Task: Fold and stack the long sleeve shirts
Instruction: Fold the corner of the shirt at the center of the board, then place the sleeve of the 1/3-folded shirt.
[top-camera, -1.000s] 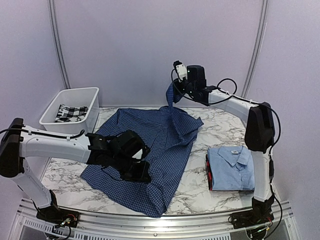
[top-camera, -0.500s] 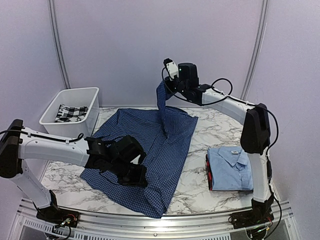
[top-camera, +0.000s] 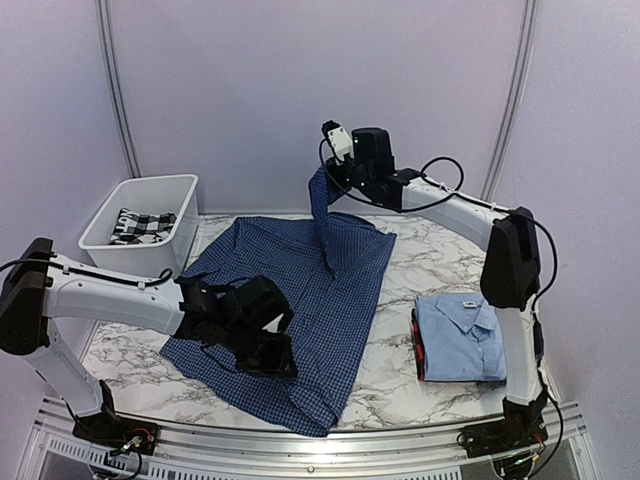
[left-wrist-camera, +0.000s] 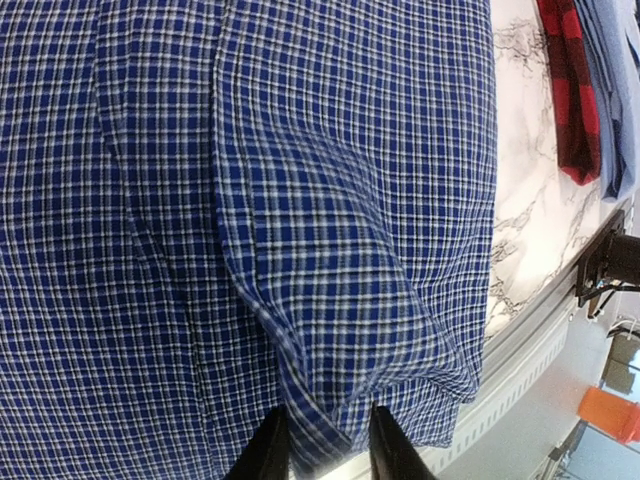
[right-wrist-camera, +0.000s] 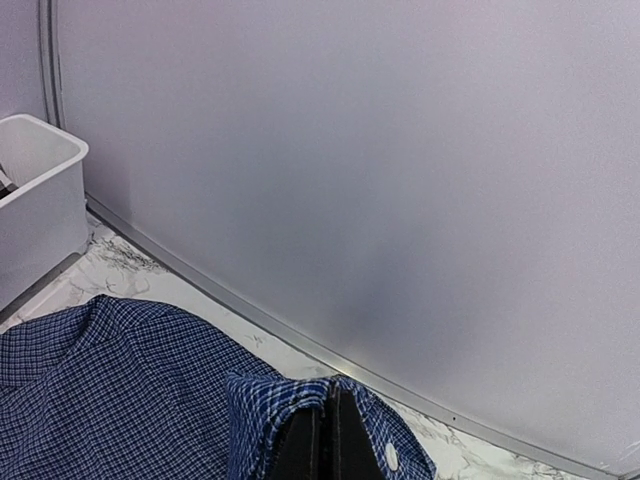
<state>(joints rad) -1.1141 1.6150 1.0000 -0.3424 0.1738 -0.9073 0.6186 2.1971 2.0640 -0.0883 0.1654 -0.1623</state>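
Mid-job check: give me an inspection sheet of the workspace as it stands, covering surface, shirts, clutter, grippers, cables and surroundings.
Surface: marble-patterned table, no spills seen.
Job's things: dark blue checked shirt spread out, its near edge over the table's front; light blue shirt folded at right, on a red checked cloth.
Clutter: white bin at far left, holding a black-and-white cloth.
Grippers: left gripper part open, a fold of the dark shirt between its fingers; right gripper shut on that shirt's cuff, held high.
Cables: black loops along the right arm, clear of the cloth.
Surroundings: plain pale walls.
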